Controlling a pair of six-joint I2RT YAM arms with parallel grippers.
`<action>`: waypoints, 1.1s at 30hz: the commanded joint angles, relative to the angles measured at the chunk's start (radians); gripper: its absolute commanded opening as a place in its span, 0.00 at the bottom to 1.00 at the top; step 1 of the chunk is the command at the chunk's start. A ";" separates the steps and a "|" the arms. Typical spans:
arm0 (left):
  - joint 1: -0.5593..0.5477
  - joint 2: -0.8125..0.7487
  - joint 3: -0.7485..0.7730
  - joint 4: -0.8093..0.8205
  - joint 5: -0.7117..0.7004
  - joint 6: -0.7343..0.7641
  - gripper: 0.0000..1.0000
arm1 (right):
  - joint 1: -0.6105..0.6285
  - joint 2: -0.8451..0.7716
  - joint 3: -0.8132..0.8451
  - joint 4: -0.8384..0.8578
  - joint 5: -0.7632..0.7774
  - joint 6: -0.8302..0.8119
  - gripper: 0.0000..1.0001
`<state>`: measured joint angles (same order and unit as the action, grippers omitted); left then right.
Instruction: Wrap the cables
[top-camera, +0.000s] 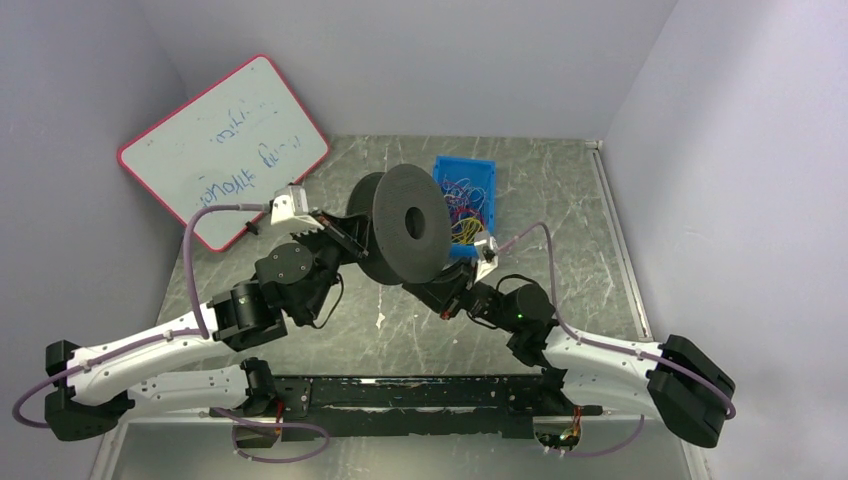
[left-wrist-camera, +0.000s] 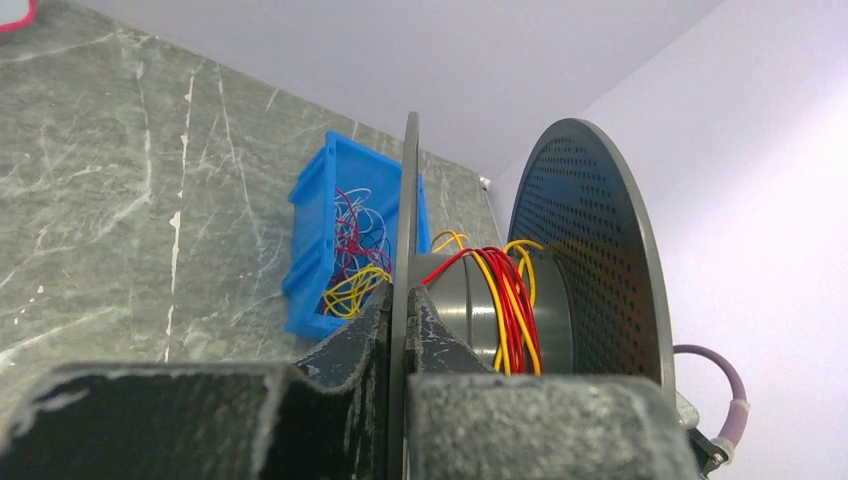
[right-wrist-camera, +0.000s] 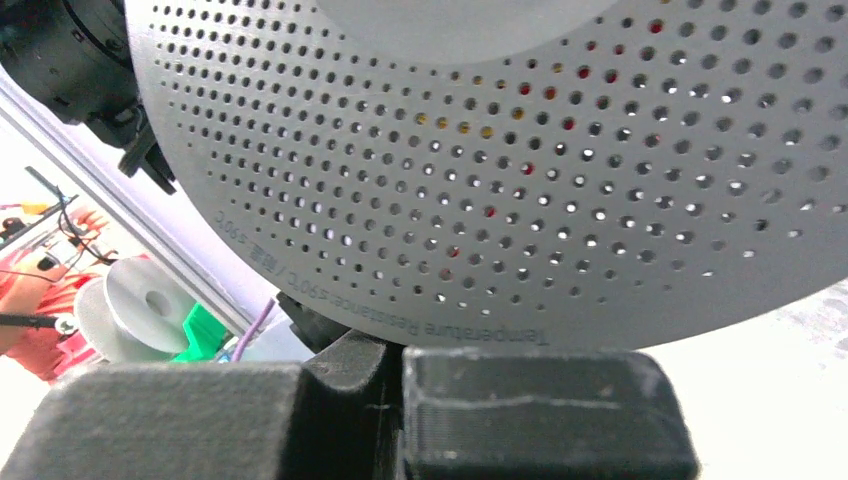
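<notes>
A dark grey spool (top-camera: 405, 225) is held up above the table. My left gripper (top-camera: 358, 235) is shut on the rim of its thin near flange (left-wrist-camera: 405, 200). Red and yellow cables (left-wrist-camera: 510, 310) are wound round the hub between the two flanges. More loose cables (top-camera: 462, 200), red, yellow and blue-purple, lie tangled in a blue bin (top-camera: 478, 168), which also shows in the left wrist view (left-wrist-camera: 310, 200). My right gripper (top-camera: 425, 290) is shut just below the perforated flange (right-wrist-camera: 500, 150). In the right wrist view (right-wrist-camera: 395, 345) nothing shows between its fingers.
A whiteboard (top-camera: 225, 150) with a red rim leans against the left wall at the back. The blue bin stands at the back right of the marbled table (top-camera: 560, 200). Walls close the table on three sides.
</notes>
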<state>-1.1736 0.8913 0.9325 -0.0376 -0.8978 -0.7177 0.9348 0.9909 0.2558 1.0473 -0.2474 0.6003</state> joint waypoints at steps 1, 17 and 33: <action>0.008 0.024 0.025 0.060 -0.058 -0.077 0.07 | 0.039 0.016 0.082 0.094 -0.064 0.013 0.00; 0.008 0.129 0.004 0.035 -0.141 -0.024 0.07 | 0.095 0.093 0.175 0.148 0.001 -0.119 0.00; 0.011 0.165 -0.005 0.034 -0.151 0.086 0.07 | 0.127 0.116 0.223 0.027 0.086 -0.290 0.00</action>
<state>-1.1622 1.0695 0.9188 -0.0715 -1.0336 -0.6678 1.0550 1.1389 0.4599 1.1366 -0.1925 0.3779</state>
